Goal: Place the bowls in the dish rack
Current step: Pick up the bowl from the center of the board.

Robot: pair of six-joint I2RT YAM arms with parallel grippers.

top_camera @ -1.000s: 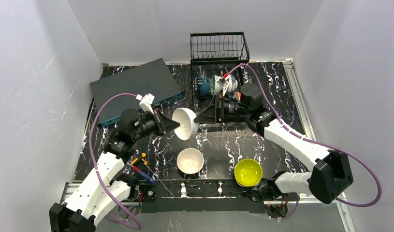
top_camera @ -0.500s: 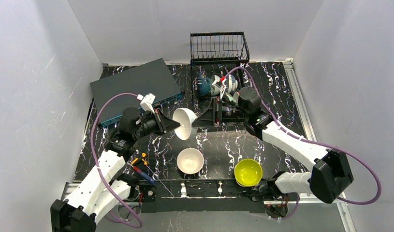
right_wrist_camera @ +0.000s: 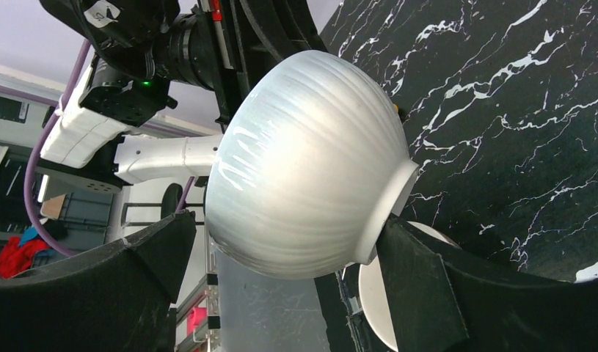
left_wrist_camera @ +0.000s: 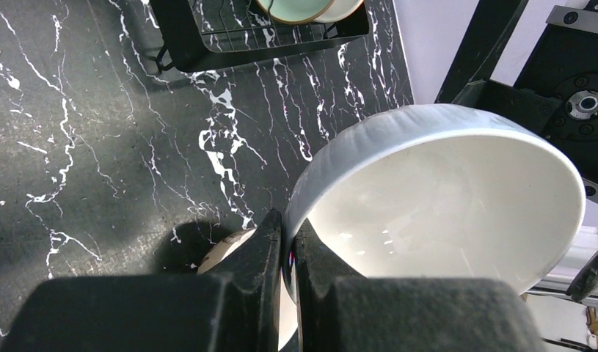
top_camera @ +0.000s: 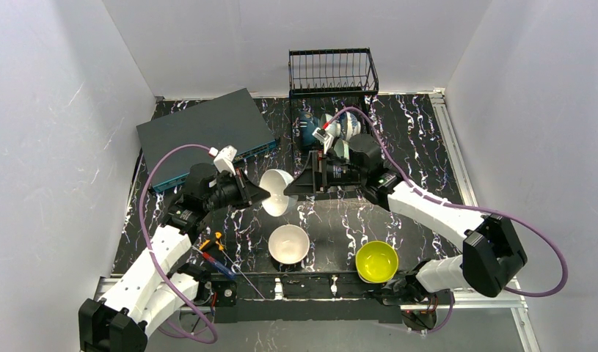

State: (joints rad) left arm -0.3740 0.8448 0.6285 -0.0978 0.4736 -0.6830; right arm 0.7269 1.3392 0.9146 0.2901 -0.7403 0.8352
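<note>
The left pincer is closed narrow on the rim of a ribbed bowl, one black finger inside the lip and one outside. The bowl is white and round, smooth and glossy within, finely fluted on its outer wall, with a short foot ring. It hangs tipped on edge above the middle of the table, a black slab veined in white like marble.

The right pincer stands wide, its two flat black fingers spread either side of the bowl's fluted belly. Whether the pads touch it cannot be told.

Just under the held bowl, a second white bowl sits upright on the table. A glossy yellow bowl sits upright nearer the front edge, to the right of it and apart from it.

The rack is thin black wire: a tall slotted basket against the far wall and a low rectangular frame in front of it. In that frame a dark blue bowl and a blue-and-white patterned bowl stand on edge, with a pale green one between them. The left wrist view catches a mint-green bowl with a beige one right beside it, also inside the frame.

A flat dark grey box lies at the far left of the table, well apart from the bowls.
</note>
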